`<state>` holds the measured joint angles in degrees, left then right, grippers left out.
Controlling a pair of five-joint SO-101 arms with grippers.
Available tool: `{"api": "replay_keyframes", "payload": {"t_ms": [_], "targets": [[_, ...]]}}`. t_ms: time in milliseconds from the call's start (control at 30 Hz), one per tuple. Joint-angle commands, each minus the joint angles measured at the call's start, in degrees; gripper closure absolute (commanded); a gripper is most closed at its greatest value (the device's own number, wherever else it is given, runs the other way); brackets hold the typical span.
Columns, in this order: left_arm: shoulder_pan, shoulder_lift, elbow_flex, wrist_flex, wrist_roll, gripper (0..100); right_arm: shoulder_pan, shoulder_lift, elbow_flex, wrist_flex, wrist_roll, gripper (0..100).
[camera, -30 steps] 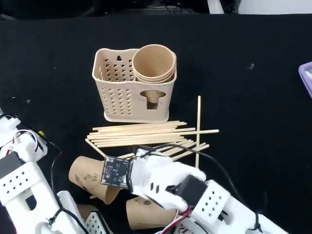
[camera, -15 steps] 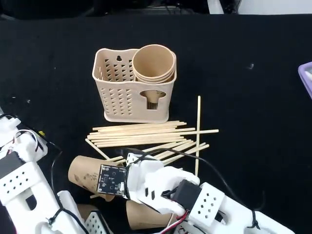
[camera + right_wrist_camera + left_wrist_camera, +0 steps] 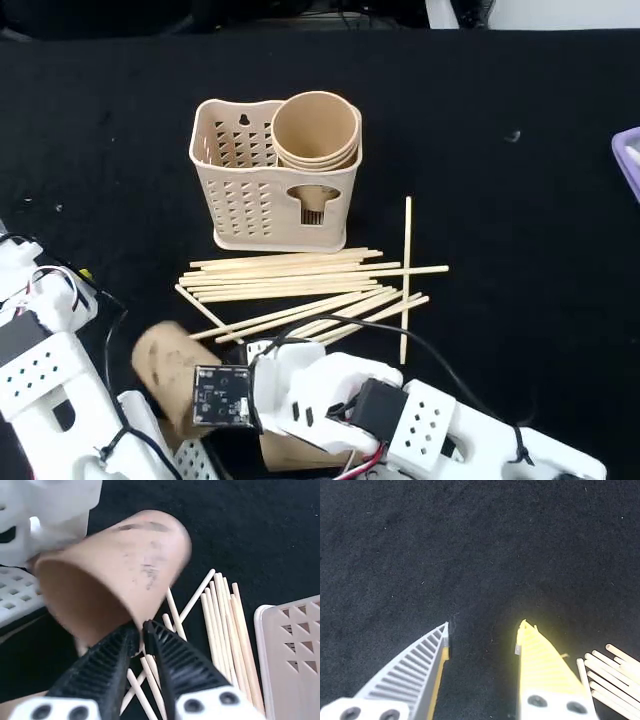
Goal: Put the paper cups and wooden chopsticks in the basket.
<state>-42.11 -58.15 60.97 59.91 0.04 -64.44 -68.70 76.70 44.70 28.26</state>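
Tan paper makes up the cup [image 3: 115, 565] that the right gripper [image 3: 140, 627] pinches; its two black ribbed fingers [image 3: 107, 665] are pressed together on the cup's rim, one inside and one outside the wall; the cup points away from the gripper with its closed bottom farthest off, tilted; whether it touches the black cloth [image 3: 520, 90] under it I cannot tell. Just past the fingertips and partly beneath them lie the wooden chopsticks [image 3: 220, 615], a loose bundle on the cloth; in the high view the bundle [image 3: 300, 280] lies between this gripper and the basket [image 3: 262, 205], and a single chopstick [image 3: 406, 270] lies crosswise at the bundle's far end. The basket stands upright beyond the chopsticks, well apart from the gripper; a stack of nested cups [image 3: 315, 130] sits in one of its end compartments, the one with a slot cut in its front wall; a corner of the basket wall [image 3: 295, 655] shows to the right of the gripper in the right wrist view. A second cup [image 3: 285, 452] lies on its side under the right arm, behind the gripper. The left gripper [image 3: 484, 627] hangs over bare cloth with its jaws spread wide, one grey and one yellow, nothing between them; a few chopstick ends [image 3: 610, 675] lie just beside the yellow finger [image 3: 540, 665], outside the gap.
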Motion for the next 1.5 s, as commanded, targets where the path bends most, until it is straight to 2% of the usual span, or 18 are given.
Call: {"api": "replay_keyframes", "payload": {"t_ms": [0,167,433,600,767,1133,1467], "targets": [[-0.31,-0.62,-3.91,-1.14,0.26,78,5.27,-1.80,-3.47,2.46,-0.18,98.8],[-0.31,-0.62,-3.91,-1.14,0.26,78,12.75,-1.80,-16.04,15.03,-0.18,98.8],[-0.31,-0.62,-3.91,-1.14,0.26,78,23.82,-1.10,-46.73,31.65,-0.53,98.8],[-0.31,-0.62,-3.91,-1.14,0.26,78,33.49,0.57,-59.91,32.70,-0.88,98.8],[-0.31,-0.62,-3.91,-1.14,0.26,78,40.79,8.31,-69.14,28.75,-9.14,98.8],[-0.04,-0.62,-3.21,-1.14,0.26,78,49.05,36.70,-93.85,28.92,-15.30,98.8],[-0.04,-0.62,-3.12,-1.14,0.26,78,49.58,53.93,-113.63,44.40,-18.81,98.8]]}}
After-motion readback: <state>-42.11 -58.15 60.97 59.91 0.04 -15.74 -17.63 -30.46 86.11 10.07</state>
